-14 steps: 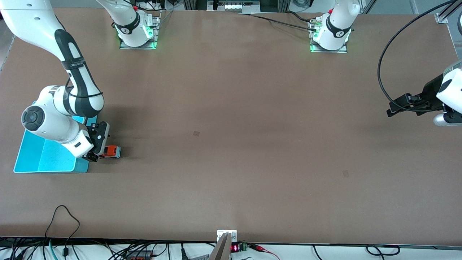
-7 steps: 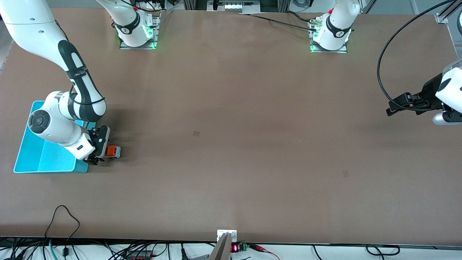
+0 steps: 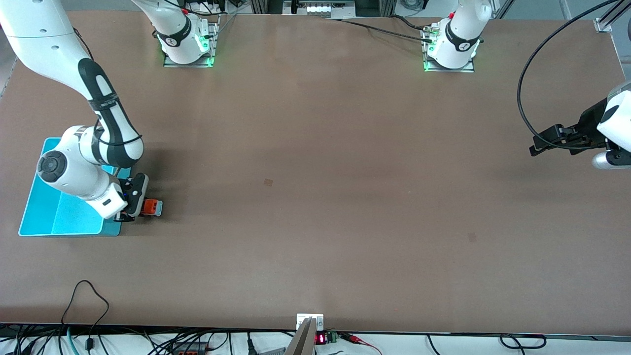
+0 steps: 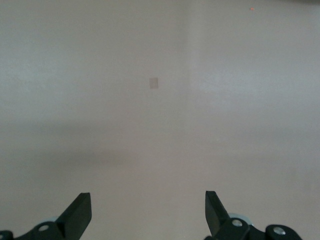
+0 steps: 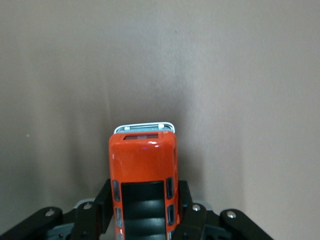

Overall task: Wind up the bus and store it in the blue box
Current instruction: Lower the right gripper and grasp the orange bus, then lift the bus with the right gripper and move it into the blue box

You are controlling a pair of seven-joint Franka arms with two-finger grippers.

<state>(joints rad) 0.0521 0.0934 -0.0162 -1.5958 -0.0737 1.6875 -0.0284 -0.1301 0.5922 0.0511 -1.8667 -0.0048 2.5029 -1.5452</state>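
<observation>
The small orange bus (image 3: pixel 152 207) stands on the table beside the blue box (image 3: pixel 30 207), close to the box's corner nearer the front camera. My right gripper (image 3: pixel 140 210) reaches down over that box wall and is shut on the bus. In the right wrist view the bus (image 5: pixel 143 162) shows its dark roof panel, its white-grey front end pointing away, with black fingers (image 5: pixel 104 197) pressed on both its sides around the right gripper (image 5: pixel 145 201). My left gripper (image 3: pixel 537 143) waits in the air at the left arm's end, open and empty (image 4: pixel 147 197).
The blue box holds nothing that I can see; the right arm covers part of it. A black cable (image 3: pixel 522 93) loops above the table near the left arm. Two small darker patches (image 3: pixel 268 182) mark the brown tabletop. Cables run along the front edge.
The right gripper has closed on the bus, which stays where it was beside the box. The right arm shifted slightly. The left gripper drifted slightly.
</observation>
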